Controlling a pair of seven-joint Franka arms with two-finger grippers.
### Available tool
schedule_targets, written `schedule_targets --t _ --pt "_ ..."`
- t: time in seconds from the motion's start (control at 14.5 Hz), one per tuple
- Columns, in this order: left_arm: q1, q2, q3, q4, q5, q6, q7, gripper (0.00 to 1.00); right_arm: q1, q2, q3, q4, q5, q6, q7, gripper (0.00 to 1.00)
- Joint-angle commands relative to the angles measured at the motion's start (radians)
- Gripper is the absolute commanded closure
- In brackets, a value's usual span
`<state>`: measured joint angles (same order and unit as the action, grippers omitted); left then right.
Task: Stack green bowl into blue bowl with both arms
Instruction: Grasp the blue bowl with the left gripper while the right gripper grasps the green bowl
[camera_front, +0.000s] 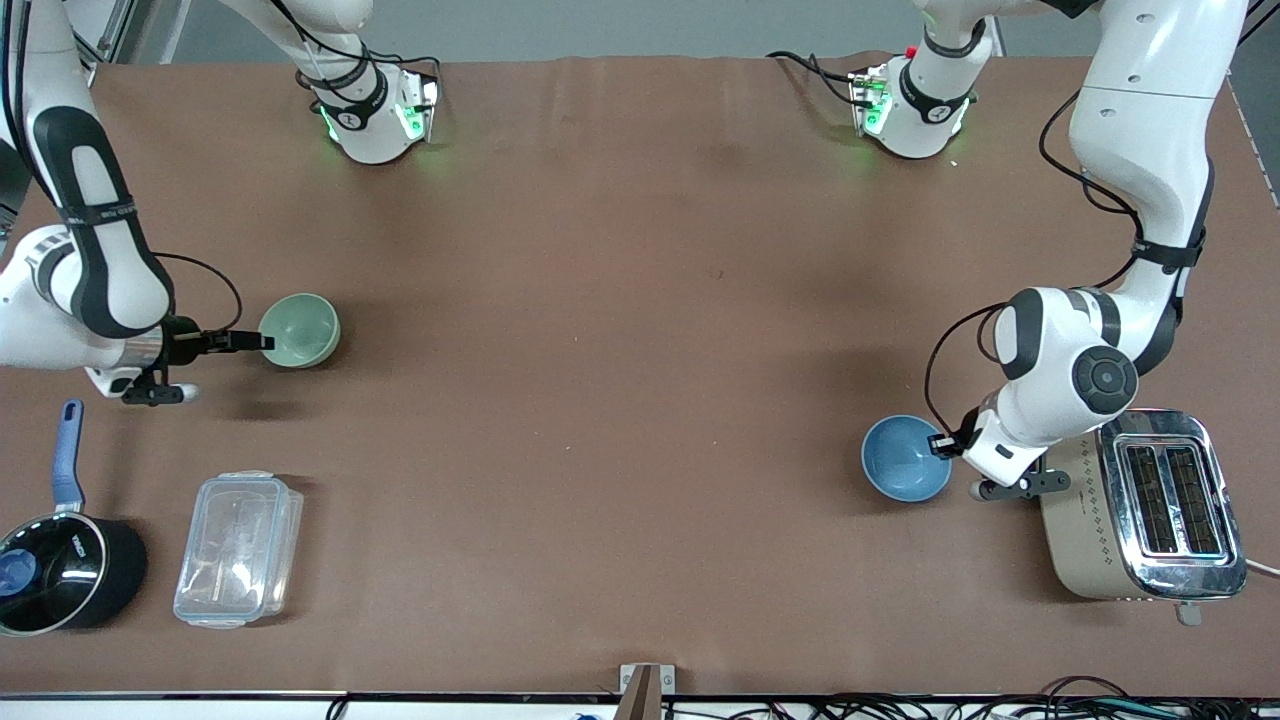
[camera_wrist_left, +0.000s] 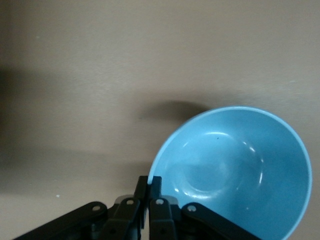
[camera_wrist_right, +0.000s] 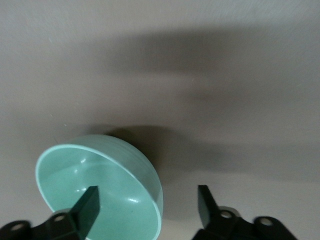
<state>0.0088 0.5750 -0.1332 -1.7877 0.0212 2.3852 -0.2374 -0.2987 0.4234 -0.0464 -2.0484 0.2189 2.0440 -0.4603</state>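
Nearest the front camera: a clear plastic container (camera_front: 238, 549), a black saucepan (camera_front: 62, 570) with a blue handle, both toward the right arm's end of the table, and a toaster (camera_front: 1140, 505) toward the left arm's end.

Left gripper (camera_wrist_left: 149, 192): fingers pressed together on the rim of the blue bowl (camera_front: 906, 457), one inside the wall and one outside, with no gap showing between them. The bowl appears tipped in the left wrist view; whether it is clear of the table cannot be told. It lies just beside the toaster, on the side toward the table's middle.

Right gripper (camera_wrist_right: 147, 207): fingers spread wide, one finger (camera_wrist_right: 86, 210) inside the green bowl (camera_front: 299, 329), the other outside the wall and apart from it; nothing is held. The green bowl sits on the table toward the right arm's end, farther from the front camera than the container and saucepan.

Step in hand, as judged: both arms are at their bowls, the blue one taken and the green one not yet. The next move calls for the right fingers to close on the green rim, then for the bowls, now well apart, to be brought together with green lowered into blue.

Writing: a small white mark on the saucepan's rim, too small to read. No other labels legible.
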Motion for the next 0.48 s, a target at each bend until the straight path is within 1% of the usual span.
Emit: schedule_targets --t 0.0,0.07,0.14,0.21,0.28,0.34,0.41 --pt "0.004 -0.047 -0.063 0.046 0.002 -0.121 -0.087 1.0 -0.014 -0.023 0.014 -0.076 0.023 0.027 -0.024 0.24" --pt "0.002 -0.056 -0.087 0.068 0.002 -0.164 -0.109 1.0 -0.013 -0.026 0.014 -0.094 0.023 0.03 -0.026 0.35" --pt "0.002 -0.061 -0.118 0.098 0.002 -0.208 -0.143 1.0 -0.013 -0.028 0.014 -0.098 0.023 0.028 -0.027 0.61" --pt "-0.001 -0.061 -0.143 0.126 0.002 -0.236 -0.19 1.0 -0.008 -0.037 0.016 -0.098 0.023 0.03 -0.029 0.85" --pt "-0.006 -0.061 -0.166 0.149 0.002 -0.25 -0.245 1.0 -0.007 -0.044 0.016 -0.098 0.023 0.028 -0.035 0.96" --pt "-0.016 -0.06 -0.193 0.166 0.003 -0.256 -0.307 1.0 -0.005 -0.054 0.016 -0.098 0.023 0.027 -0.035 0.99" --pt "-0.027 -0.06 -0.213 0.175 0.005 -0.256 -0.359 1.0 -0.005 -0.069 0.014 -0.095 0.023 0.025 -0.035 1.0"
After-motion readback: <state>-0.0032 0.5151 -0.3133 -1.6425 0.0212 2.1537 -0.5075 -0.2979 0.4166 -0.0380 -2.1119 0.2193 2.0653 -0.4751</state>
